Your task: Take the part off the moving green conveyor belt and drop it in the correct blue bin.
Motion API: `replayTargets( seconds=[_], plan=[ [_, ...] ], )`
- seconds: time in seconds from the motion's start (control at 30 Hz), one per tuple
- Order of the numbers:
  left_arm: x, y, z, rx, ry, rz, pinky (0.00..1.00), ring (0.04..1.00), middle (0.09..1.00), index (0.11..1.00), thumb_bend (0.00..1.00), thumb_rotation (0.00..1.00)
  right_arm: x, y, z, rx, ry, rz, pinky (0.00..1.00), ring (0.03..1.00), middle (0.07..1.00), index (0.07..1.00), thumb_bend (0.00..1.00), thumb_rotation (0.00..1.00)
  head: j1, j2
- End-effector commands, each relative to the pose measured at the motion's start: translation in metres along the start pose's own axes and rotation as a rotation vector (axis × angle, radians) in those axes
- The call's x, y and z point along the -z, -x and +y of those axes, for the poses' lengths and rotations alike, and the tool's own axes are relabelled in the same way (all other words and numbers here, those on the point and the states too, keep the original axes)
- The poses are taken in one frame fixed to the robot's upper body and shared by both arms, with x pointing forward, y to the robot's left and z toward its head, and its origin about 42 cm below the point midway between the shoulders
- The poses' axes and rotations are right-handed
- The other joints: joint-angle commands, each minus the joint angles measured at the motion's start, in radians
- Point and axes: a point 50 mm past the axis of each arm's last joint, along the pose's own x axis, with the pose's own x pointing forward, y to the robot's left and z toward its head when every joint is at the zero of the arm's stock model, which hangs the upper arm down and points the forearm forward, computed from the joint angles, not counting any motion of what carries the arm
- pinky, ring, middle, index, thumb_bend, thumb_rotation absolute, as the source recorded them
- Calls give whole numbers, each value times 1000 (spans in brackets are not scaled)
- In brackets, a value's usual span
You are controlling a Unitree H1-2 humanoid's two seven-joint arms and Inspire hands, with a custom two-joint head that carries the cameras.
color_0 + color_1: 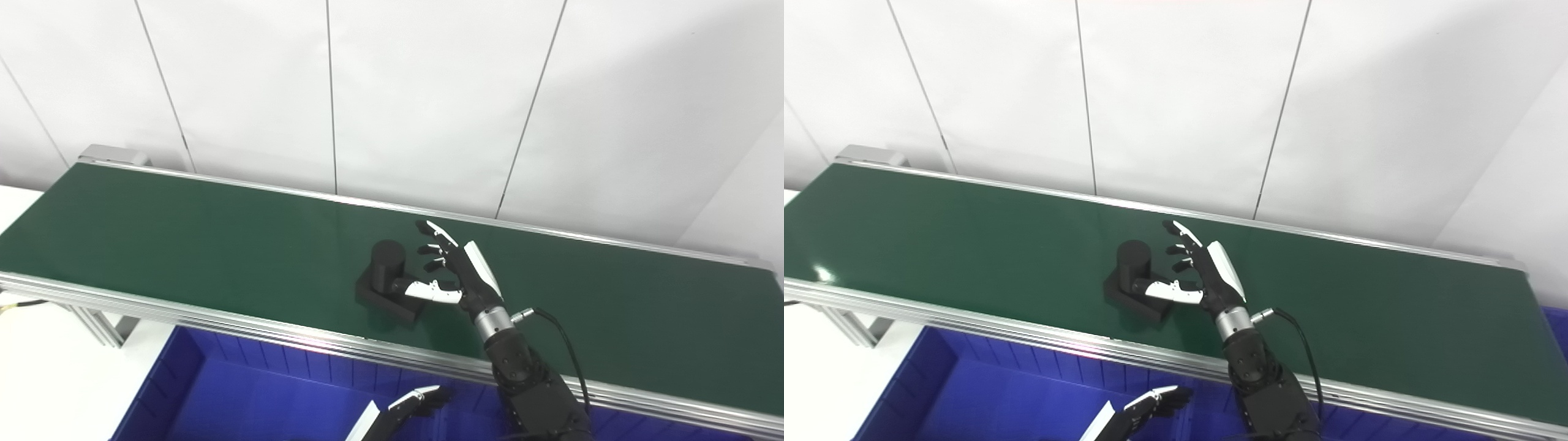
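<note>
A black part point(387, 282), a short cylinder on a square base, sits on the green conveyor belt point(184, 233) near its front edge. My right hand point(456, 269) is open just right of it, fingers spread, with the thumb reaching over the base beside the cylinder. Whether the thumb touches is unclear. My left hand point(416, 401) hangs low over the blue bin point(245, 386), below the belt's front rail; only part of its back and its fingers show, loosely curled and empty. The part also shows in the right eye view point(1134, 278).
The belt's metal rails point(275, 340) run along front and back. A white panelled wall stands behind. A white tabletop point(55, 380) lies at the left by the belt's frame legs. A cable point(566, 349) loops from my right wrist.
</note>
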Motion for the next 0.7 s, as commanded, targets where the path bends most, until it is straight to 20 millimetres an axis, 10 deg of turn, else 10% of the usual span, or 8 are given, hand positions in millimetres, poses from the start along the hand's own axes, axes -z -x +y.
replayTargets(
  seconds=[0.0,0.37,0.67],
  plan=[
    [-14,-5,1,-22,6,-85,800,814,818,804,1000,881,-27,-21,-9,24,12,-99,674,804,902,895,1000,538,4,1],
    [-23,0,2,-42,13,-116,787,796,806,800,983,853,-17,-25,-7,10,30,-30,585,770,889,867,997,441,13,4],
    [-28,3,0,-40,31,-127,783,799,807,801,989,839,-17,-31,-6,88,95,63,415,554,741,774,887,237,7,8]
  ],
)
